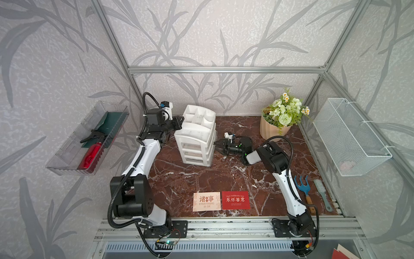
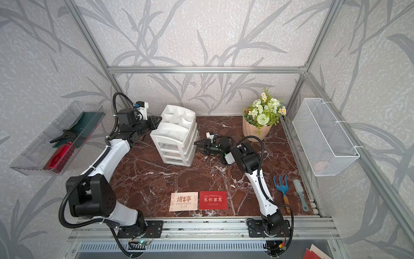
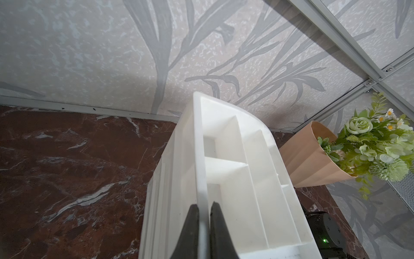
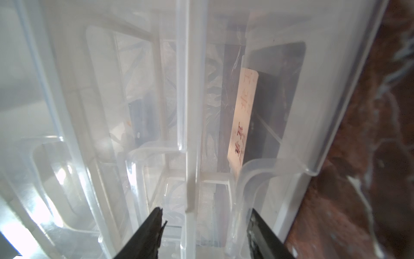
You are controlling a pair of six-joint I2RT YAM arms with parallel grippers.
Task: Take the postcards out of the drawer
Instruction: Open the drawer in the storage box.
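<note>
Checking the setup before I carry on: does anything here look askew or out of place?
The white drawer unit sits turned at an angle to the table's edges, its top rim pinched by the left end effector. The peach postcard and red postcard at the front lie neatly side by side. Nothing spilled or damaged shows.

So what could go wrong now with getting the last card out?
The open right pincer faces two drawer handles, so it might pull the one without the card. The left pincer only pinches the organizer by its thin rim, so a hard tug might tip or slide it.
</note>
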